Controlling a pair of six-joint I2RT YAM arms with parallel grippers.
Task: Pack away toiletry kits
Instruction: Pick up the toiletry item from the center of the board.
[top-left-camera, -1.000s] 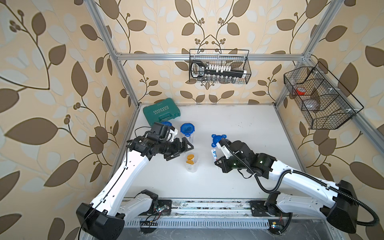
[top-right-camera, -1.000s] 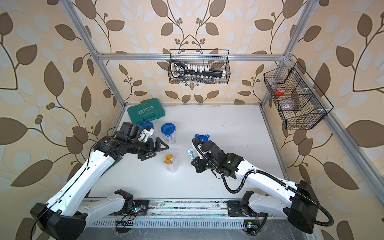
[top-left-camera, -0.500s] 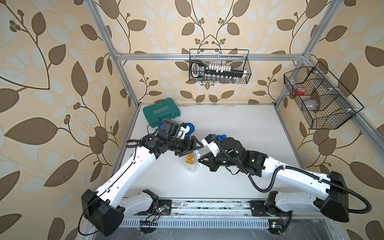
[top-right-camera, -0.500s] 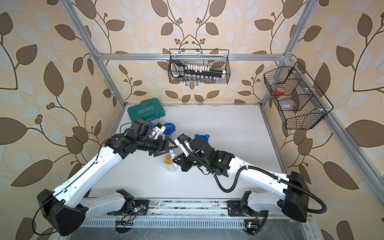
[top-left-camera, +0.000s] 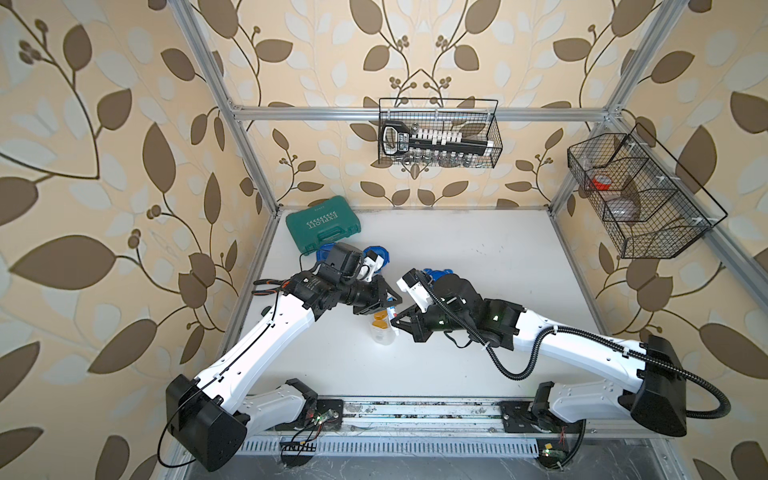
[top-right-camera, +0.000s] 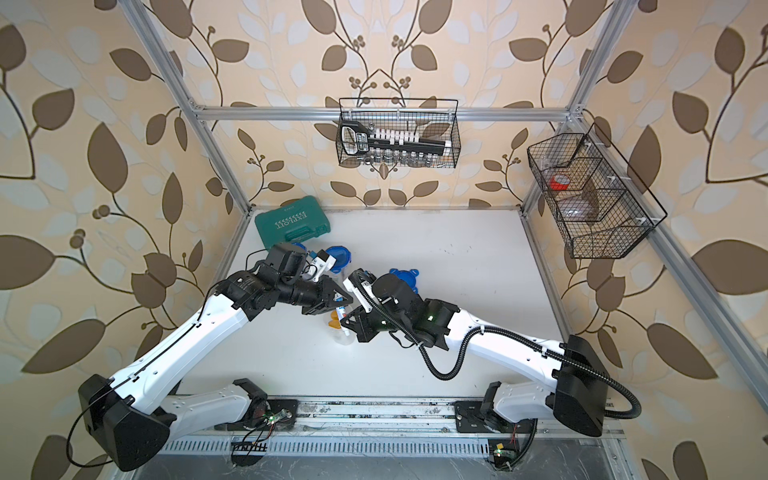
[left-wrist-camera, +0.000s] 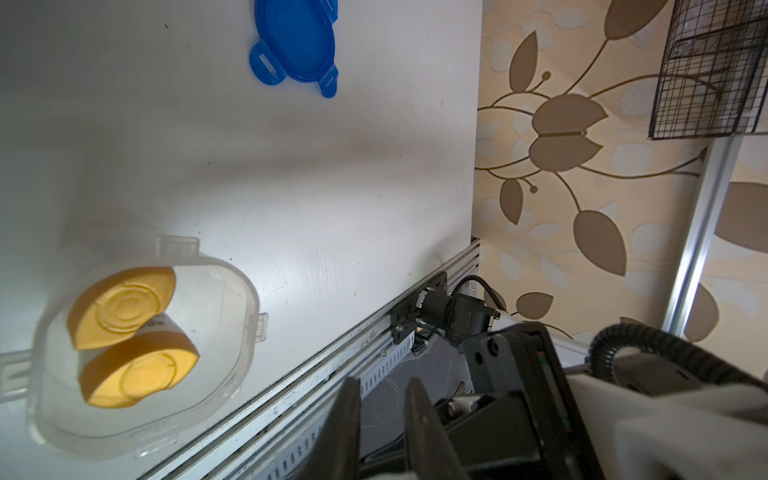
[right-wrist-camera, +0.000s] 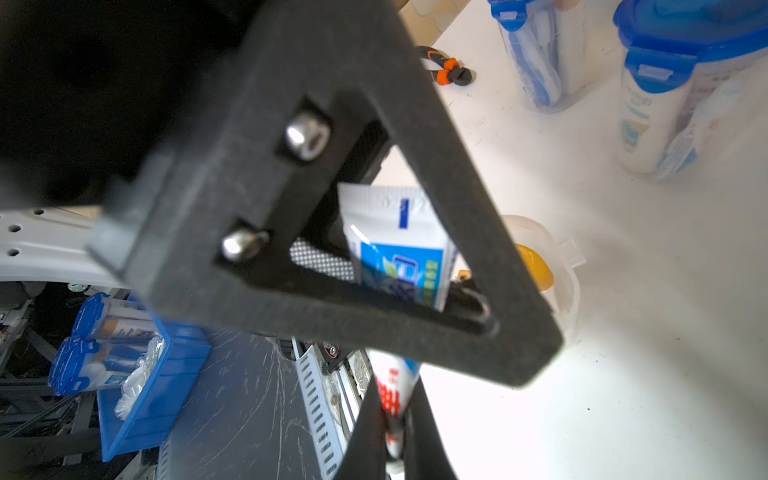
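Two claws meeting at one tube above the counter (top-left-camera: 478, 257). The right claw (right-wrist-camera: 392, 415) is clenched on the capped end of a toothpaste tube (right-wrist-camera: 397, 253). The tube's flat crimped end reaches the left claw (top-left-camera: 388, 300). The left claw's fingers (left-wrist-camera: 347, 415) stand nearly together with a thin gap. Whether they grip the tube cannot be told (the left wrist view shows no tube in that gap, while the right wrist view shows the tube behind one finger's frame). In both top views the tube hangs in the air just beside the open jar (top-left-camera: 383, 334), between the two claw tips. The jar stands upright on the counter and holds two gold-capped bottles (left-wrist-camera: 124, 305), their caps side by side. A loose blue lid (left-wrist-camera: 295, 45) lies flat on the counter, apart from the jar. Two lidded jars (right-wrist-camera: 673, 104) stand near the green case (top-left-camera: 324, 224), which lies at the far left corner.
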